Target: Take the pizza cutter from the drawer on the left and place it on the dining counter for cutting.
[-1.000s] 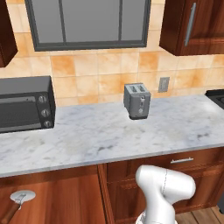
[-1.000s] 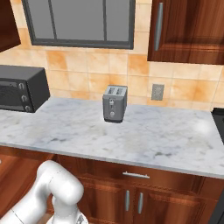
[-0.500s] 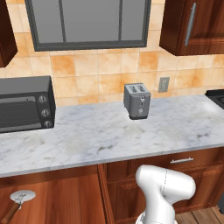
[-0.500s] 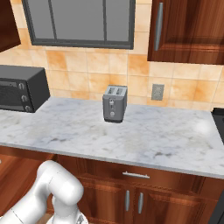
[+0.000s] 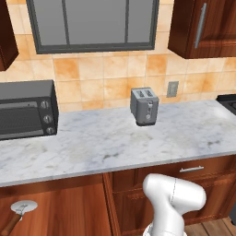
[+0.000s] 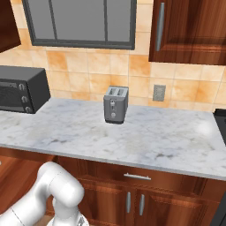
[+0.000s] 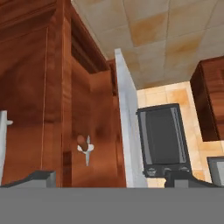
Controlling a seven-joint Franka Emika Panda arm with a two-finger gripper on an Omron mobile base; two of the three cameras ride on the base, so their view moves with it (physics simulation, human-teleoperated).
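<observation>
The drawer (image 5: 60,213) under the worktop stands pulled open at the lower left of the left base view. Inside it lies the pizza cutter (image 5: 20,210), its silver wheel up and its reddish-brown handle pointing down-left. In the rolled hand view the pizza cutter (image 7: 85,148) appears small and far ahead against the drawer's wood (image 7: 94,127). A silver bar handle (image 7: 2,144) shows at that view's left edge. My gripper (image 7: 112,180) is open, with nothing between its widely spread fingertips (image 7: 42,177), well short of the cutter. The dining counter is out of view.
A grey toaster (image 5: 144,106) and a black microwave (image 5: 25,109) stand on the marble worktop (image 5: 115,143) against the orange tiled wall. A closed drawer (image 5: 191,169) is to the right, with cabinet doors (image 6: 134,204) below it. My arm's white elbow (image 5: 174,197) is in front of these cabinets.
</observation>
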